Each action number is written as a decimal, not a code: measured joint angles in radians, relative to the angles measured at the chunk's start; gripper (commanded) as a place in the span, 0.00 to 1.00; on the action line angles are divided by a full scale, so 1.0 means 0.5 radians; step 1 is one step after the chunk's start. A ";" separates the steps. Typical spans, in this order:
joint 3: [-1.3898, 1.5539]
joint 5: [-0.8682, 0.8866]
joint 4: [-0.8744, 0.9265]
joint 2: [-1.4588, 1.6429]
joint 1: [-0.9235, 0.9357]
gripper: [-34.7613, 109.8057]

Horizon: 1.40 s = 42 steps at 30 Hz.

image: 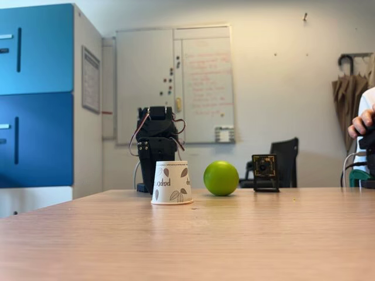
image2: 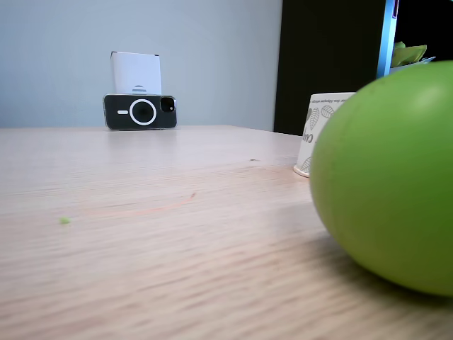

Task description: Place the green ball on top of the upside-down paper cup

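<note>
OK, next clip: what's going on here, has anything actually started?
Nothing is being handled yet. The green ball sits on the wooden table, just right of the upside-down paper cup in a fixed view, with a gap between them. The black robot arm stands folded behind the cup, touching neither; whether its gripper is open is unclear. The cup's top is bare, so the ball has not been placed.

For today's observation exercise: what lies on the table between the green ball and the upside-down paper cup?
Nothing: in a fixed view, bare wooden table separates the upside-down paper cup from the green ball, which stand apart.
</note>
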 measured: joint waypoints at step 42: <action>-1.654 0.018 0.503 -1.356 -0.525 0.24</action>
